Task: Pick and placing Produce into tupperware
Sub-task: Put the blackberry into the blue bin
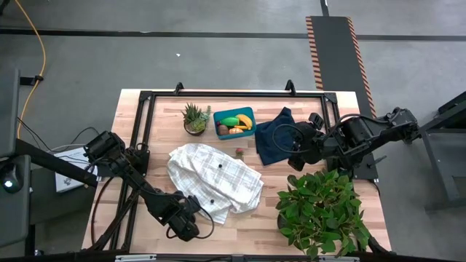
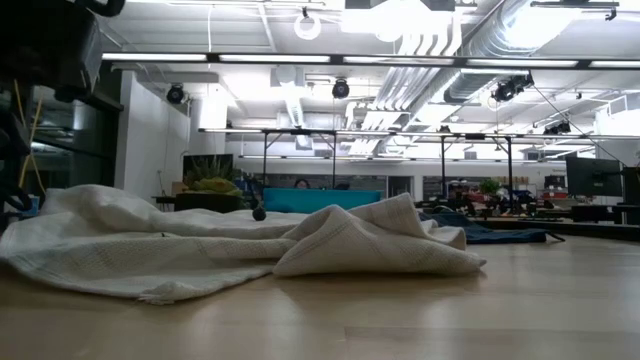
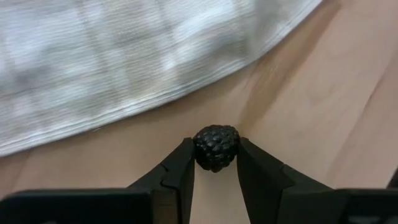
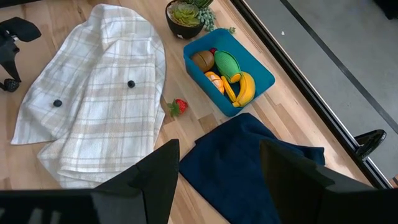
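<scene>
Left gripper: we see the left gripper (image 3: pixel 214 163) low at the near table edge, beside the white plaid cloth (image 1: pixel 215 180); its two fingers are clenched on a small black berry (image 3: pixel 216 147), which sits between the tips over bare wood.
Only in the wrist views: that held berry; in the high view the gripper's body (image 1: pixel 182 220) covers it.
Right gripper: the right gripper (image 4: pixel 217 165) hangs above the navy cloth (image 4: pixel 249 163), fingers about half open with nothing between them.
Clearest in right wrist view: we read the tupperware (image 4: pixel 260 74) contents here: a brown piece (image 4: pixel 203 60), a small red piece, a green piece (image 4: pixel 226 63), an orange piece (image 4: pixel 214 81) and a yellow banana (image 4: pixel 244 88); a red strawberry (image 4: pixel 180 106) lies on the wood between tupperware and white cloth.
Berries on white cloth: we count two dark ones (image 4: pixel 130 83) (image 4: pixel 57 102), well apart.
Low view: we see mostly the white cloth heaped in front and a strip of teal tupperware wall (image 2: pixel 320 199) behind it; one dark berry (image 2: pixel 259 212) shows on the fold.
Tupperware place: far side of the table, between the small potted succulent (image 1: pixel 194 118) and the navy cloth.
Counts: cloths two; plants two, with the big leafy plant (image 1: pixel 324 209) at the near right corner; produce in tupperware five that we can tell; produce outside it four.
</scene>
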